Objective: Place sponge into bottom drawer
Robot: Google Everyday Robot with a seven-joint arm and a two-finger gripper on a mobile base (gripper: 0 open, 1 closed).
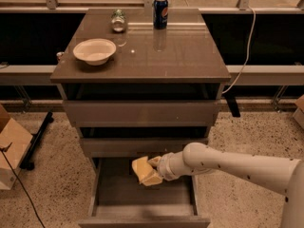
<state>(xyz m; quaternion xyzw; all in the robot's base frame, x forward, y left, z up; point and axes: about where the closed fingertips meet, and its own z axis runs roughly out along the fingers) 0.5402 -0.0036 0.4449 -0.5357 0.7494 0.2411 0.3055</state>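
Note:
The bottom drawer is pulled out wide, and its plain grey floor shows. My gripper reaches in from the right on a white arm and hangs over the back middle of the open drawer. It is shut on the pale-yellow sponge, which it holds just above the drawer floor, below the front of the middle drawer. The fingers are mostly hidden behind the sponge.
On the cabinet top stand a white bowl at the left, a glass jar and a blue soda can at the back. A cardboard box sits on the floor at the left. A cable hangs at the right.

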